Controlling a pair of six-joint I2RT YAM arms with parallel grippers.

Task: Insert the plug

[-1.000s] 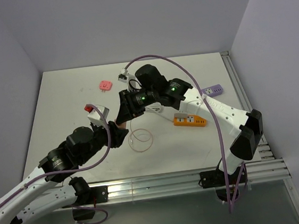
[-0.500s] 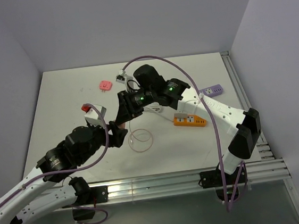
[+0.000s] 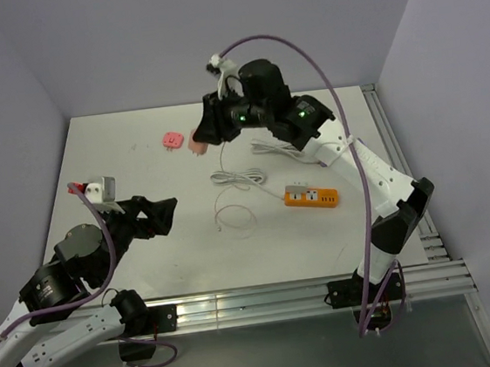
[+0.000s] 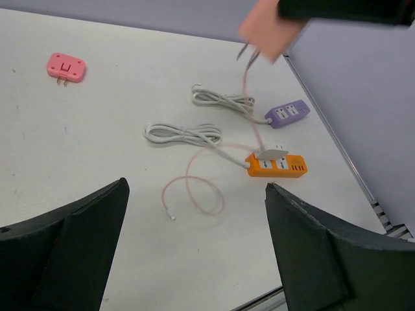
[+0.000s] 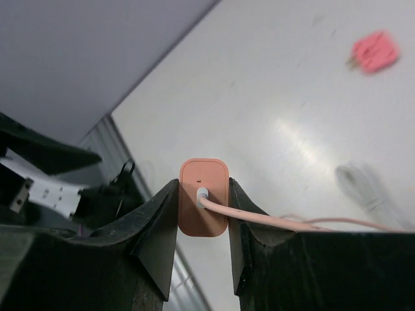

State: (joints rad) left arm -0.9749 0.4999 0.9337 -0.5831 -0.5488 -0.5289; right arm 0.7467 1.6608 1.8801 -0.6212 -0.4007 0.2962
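My right gripper is shut on a peach-coloured plug and holds it high above the far middle of the table. The plug also shows in the left wrist view. Its thin pink cable hangs down to a loop on the table. An orange power strip lies right of the loop, with a white plug in its left end. My left gripper is open and empty, high at the left, apart from the plug and strip.
A pink adapter lies at the far left. Two white cord bundles lie mid-table, one leading to a purple power strip. A metal rail runs along the table's right edge.
My right gripper has lifted the plug up and toward the far side. My left arm has pulled back to the left, away from the right gripper.
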